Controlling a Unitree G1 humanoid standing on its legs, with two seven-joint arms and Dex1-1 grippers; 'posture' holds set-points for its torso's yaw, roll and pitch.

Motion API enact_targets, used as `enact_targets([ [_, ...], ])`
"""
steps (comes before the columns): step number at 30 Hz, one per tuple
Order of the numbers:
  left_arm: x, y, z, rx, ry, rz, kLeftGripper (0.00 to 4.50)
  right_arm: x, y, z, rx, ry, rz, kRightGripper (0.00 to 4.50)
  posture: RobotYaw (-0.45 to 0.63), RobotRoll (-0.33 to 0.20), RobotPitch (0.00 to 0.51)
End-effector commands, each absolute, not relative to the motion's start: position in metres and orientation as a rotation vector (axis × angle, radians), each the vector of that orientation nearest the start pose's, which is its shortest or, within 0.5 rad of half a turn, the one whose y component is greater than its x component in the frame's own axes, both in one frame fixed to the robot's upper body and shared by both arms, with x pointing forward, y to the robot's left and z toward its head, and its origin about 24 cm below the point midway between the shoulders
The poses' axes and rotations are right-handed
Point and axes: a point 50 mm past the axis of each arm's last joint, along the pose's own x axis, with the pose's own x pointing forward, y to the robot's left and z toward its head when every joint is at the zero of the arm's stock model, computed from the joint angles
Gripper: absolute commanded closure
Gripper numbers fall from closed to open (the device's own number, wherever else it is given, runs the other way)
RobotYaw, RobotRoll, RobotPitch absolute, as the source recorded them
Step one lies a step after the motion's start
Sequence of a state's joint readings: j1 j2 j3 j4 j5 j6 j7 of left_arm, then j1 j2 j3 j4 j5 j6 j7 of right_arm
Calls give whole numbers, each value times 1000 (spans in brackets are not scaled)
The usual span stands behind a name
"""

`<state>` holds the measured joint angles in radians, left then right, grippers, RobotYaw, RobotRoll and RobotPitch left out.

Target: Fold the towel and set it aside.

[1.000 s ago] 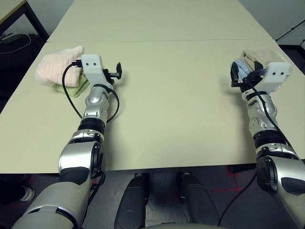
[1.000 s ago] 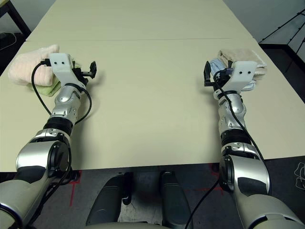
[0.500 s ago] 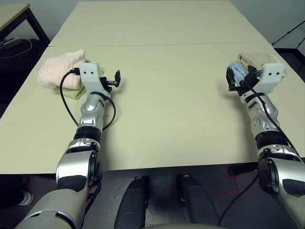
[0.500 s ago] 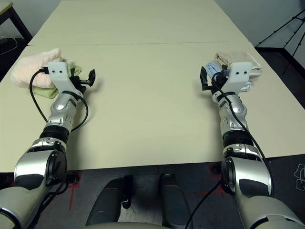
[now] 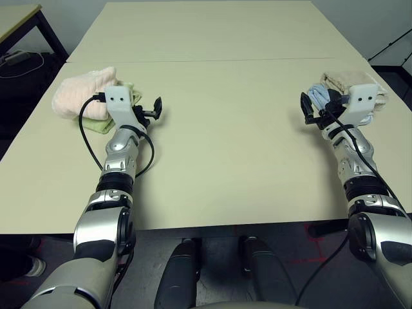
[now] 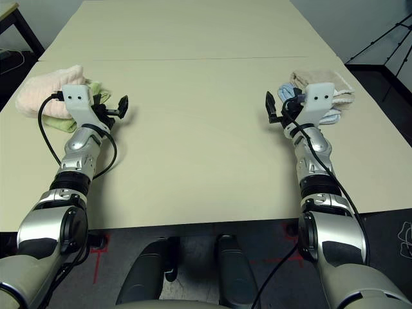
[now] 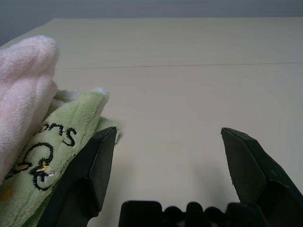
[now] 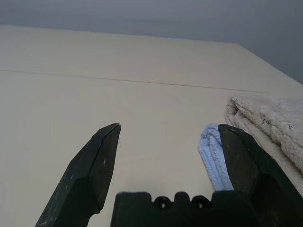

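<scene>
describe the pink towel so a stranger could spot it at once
Start at the table's left edge, beside the left gripper. Two towels are stacked there; the pink towel is the plump folded one on top, over the green towel, which has dark embroidery.

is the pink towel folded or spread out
Folded: the pink towel sits as a rounded bundle on the green towel at the table's left edge.
</scene>
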<state>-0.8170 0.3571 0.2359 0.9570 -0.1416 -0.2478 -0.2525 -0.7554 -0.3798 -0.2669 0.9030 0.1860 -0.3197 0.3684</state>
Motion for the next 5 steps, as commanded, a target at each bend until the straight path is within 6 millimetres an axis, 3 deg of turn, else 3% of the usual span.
enact_targets([
  [1,383,241,127,56,-133,8,15,369,-253,128,-45,-225,64,0,-7,0,144],
  [5,384,239,128,53,-136,5,15,369,-252,129,-44,-225,61,0,-7,0,142],
])
